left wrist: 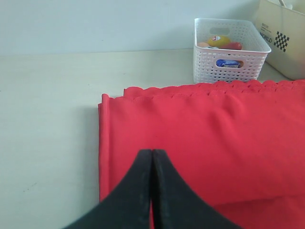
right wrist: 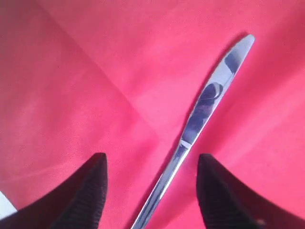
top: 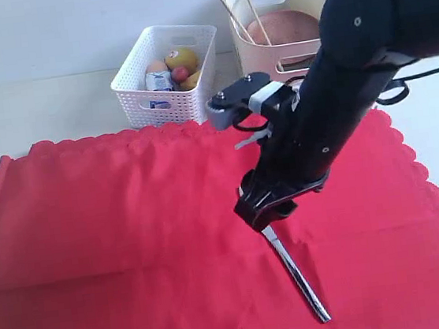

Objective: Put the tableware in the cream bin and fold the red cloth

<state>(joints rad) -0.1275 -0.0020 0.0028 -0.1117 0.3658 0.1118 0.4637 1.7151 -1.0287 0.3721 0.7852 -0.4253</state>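
The steel knife (top: 297, 273) (right wrist: 200, 119) lies flat on the red cloth (top: 115, 224) (left wrist: 214, 138) (right wrist: 95, 86), right of centre. My right gripper (top: 264, 221) (right wrist: 151, 164) hangs open just over the knife's handle, one finger on each side, not touching it. The cream bin (top: 277, 27) (left wrist: 286, 38) stands at the back right with the brown wooden plate (top: 283, 26) and two chopsticks (top: 230, 12) inside. My left gripper (left wrist: 152, 153) is shut on nothing, over the cloth's left part, and does not show in the exterior view.
A white lattice basket (top: 164, 79) (left wrist: 228, 50) with an egg, lemon and milk carton stands behind the cloth, left of the cream bin. Pale tabletop (left wrist: 47, 119) runs along the cloth's left and far edges.
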